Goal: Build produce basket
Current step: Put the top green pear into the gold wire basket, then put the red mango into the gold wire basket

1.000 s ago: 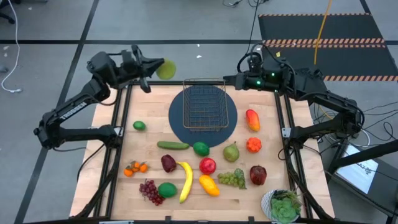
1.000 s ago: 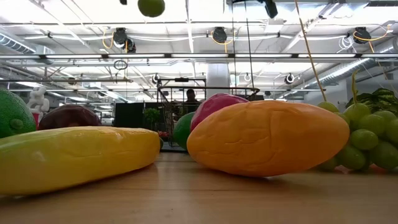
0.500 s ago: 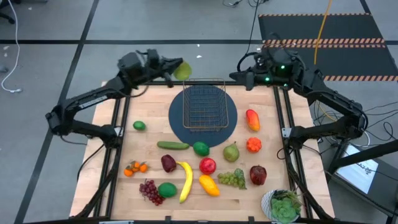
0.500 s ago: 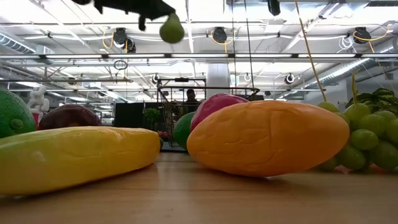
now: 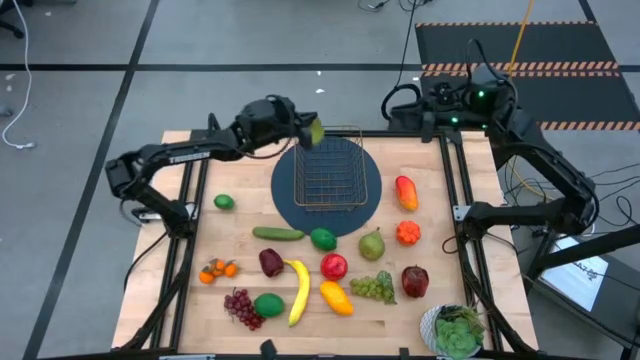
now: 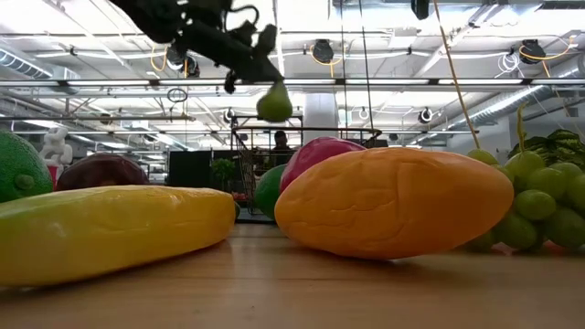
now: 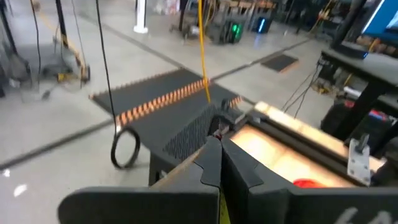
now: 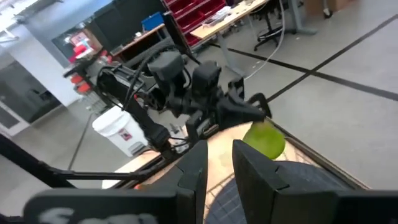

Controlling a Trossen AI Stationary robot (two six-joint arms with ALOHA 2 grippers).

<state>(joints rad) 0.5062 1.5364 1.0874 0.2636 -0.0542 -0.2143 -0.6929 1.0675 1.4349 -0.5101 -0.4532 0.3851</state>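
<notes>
I am carrying a yellow-green fruit (image 5: pixel 316 130) in my left tool (image 5: pixel 306 128), fingers clamped tight on it, and it hangs in the air at the far-left corner of the basket (image 5: pixel 331 170), just over the wire rim; from the tabletop-level camera the same fruit (image 6: pixel 274 103) dangles high above everything else. The basket sits on the round dark mat (image 5: pixel 284 196) and looks empty, so I judge this to be the first delivery of the build. The rest of the produce lies on the tabletop nearer the front: the cucumber (image 5: pixel 278 234), a lime (image 5: pixel 323 239), the pear (image 5: pixel 372 244), the banana (image 5: pixel 298 290), the red apple (image 5: pixel 334 266), the mango (image 5: pixel 336 297), green grapes (image 5: pixel 372 288) and purple grapes (image 5: pixel 241 307). My right tool (image 8: pixel 216 167) waits beyond the far-right corner of the tabletop, fingers nearly together and holding nothing, looking across at the fruit (image 8: pixel 264 139). The next move, as I see it, calls for carrying the fruit further in over the basket's middle, lowering it inside the wire walls, and only then letting go, so it does not bounce off the rim or roll out.
</notes>
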